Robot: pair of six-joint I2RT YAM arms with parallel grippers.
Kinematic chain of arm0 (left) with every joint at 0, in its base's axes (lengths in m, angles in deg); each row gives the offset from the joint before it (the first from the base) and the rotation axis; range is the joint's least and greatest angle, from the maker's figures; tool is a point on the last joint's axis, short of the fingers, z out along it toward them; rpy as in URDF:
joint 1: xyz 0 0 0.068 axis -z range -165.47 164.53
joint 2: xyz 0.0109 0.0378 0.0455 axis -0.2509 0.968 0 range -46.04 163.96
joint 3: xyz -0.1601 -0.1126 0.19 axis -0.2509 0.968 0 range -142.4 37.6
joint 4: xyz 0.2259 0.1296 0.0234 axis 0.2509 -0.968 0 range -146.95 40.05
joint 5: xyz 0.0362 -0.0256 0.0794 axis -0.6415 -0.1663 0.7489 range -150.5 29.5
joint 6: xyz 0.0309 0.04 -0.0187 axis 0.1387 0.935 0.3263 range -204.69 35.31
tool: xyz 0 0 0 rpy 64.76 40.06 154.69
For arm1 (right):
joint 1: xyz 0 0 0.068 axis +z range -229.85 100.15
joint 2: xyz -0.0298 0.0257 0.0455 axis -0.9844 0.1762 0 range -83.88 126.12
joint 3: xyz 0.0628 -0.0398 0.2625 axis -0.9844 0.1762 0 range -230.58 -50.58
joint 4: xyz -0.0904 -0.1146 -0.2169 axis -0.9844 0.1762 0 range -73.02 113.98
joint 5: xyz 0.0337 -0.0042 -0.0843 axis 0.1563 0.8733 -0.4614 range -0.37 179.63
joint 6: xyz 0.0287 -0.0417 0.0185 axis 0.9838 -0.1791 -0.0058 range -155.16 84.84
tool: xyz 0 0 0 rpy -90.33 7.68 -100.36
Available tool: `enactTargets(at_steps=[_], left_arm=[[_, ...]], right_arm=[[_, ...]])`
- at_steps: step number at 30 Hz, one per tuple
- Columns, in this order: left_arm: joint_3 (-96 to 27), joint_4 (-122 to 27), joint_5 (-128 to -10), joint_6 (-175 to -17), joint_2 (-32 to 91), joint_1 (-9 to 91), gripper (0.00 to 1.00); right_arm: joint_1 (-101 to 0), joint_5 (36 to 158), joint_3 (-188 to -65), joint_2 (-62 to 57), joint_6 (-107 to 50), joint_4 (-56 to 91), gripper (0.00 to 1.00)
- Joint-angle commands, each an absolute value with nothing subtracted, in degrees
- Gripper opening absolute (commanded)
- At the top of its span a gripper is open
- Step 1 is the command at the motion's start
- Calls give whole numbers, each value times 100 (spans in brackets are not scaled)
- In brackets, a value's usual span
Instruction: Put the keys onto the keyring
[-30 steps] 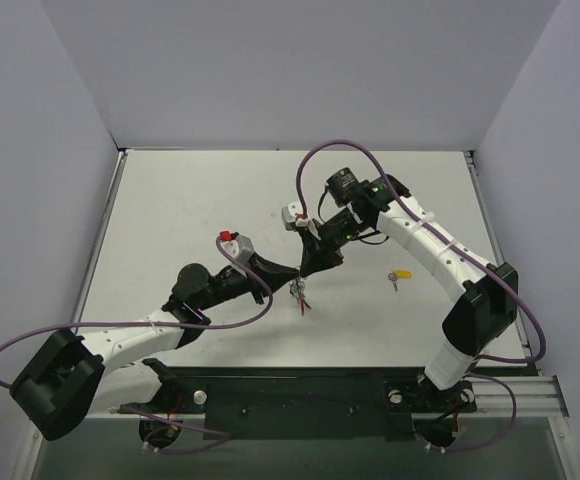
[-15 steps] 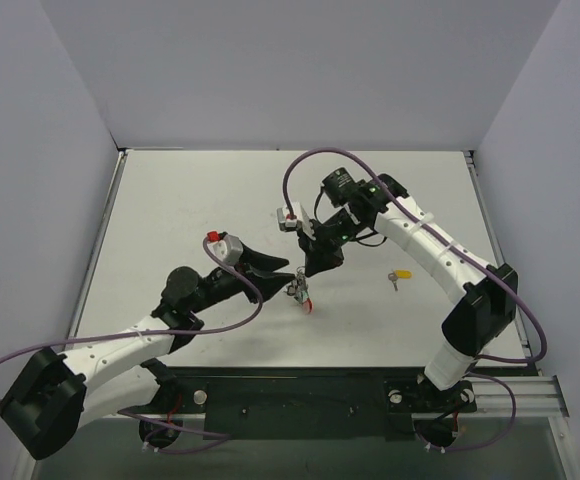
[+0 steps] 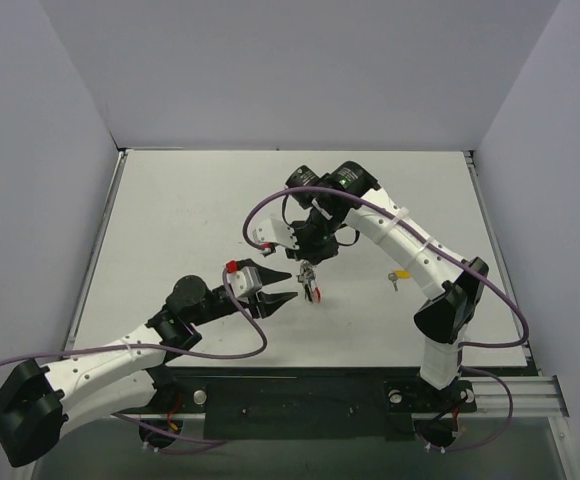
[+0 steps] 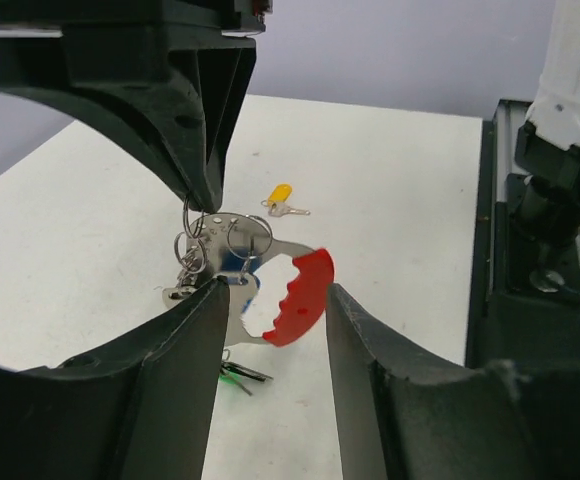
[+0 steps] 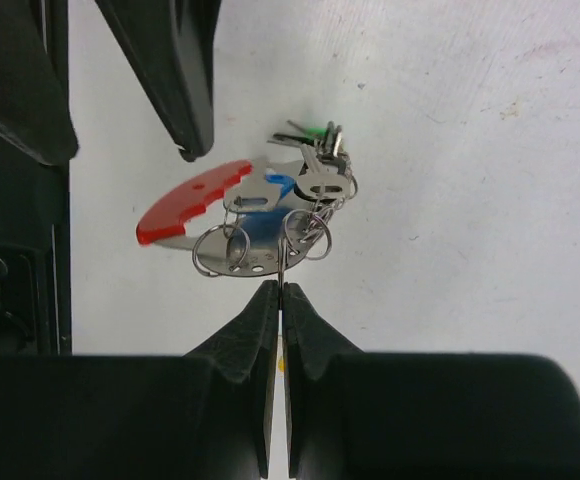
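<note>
1. Right wrist view showed the right gripper (image 5: pixel 275 292) clenched on a thin wire loop of the keyring (image 5: pixel 185 215). The keyring hung from it near the middle of the table (image 3: pixel 170 220).
2. The left gripper (image 4: pixel 273 300) stood just left of the bunch with its fingers released. In its own view the red part of the keyring sat in the gap between them, and neither finger gripped it.
3. Some keys (image 5: pixel 322 175), one with a green head and one with a blue head, hung in a tight bunch on the keyring. A yellow-headed key (image 4: pixel 280 193) lay alone on the table, well apart to the right.
4. I judged the bunch to be light, loose and jagged. Because it dangled from one thin wire, it could probably swing or turn at a small push.
5. The broad, flat red part looked like the best place for a second hold. The wire loops were thin and could slip between the pads.
6. The yellow-headed key lay flat and low, so its plastic head seemed the safest place to take it.
7. The number of keys in the bunch was hard to make out, since they overlapped.
8. I could not tell whether the keyring was open anywhere, or whether the lowest key touched the table.
</note>
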State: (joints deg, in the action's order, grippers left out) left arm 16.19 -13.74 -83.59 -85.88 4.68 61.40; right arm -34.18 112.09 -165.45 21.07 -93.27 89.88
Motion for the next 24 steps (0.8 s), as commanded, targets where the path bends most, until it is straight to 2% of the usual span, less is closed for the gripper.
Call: enactTargets(at_steps=[1,14,19,24], left_arm=[[1378,-813,-7562,-7748,914,6349,51],[1307,778,-7025,-7959,1873,6375,48],[1308,1227,-7288,-8143,2075,6375,37],[1325,1657,-7429,-8319,2330,6357,35]], right_arm=[[-3292,10510,-16756,2115,-9194,10689,0],[-3142,10448,-16703,2080,-9106,10698,0],[-3134,10553,-16677,2080,-9097,10680,0],[-3134,10667,-16642,2019,-9097,10663,0]])
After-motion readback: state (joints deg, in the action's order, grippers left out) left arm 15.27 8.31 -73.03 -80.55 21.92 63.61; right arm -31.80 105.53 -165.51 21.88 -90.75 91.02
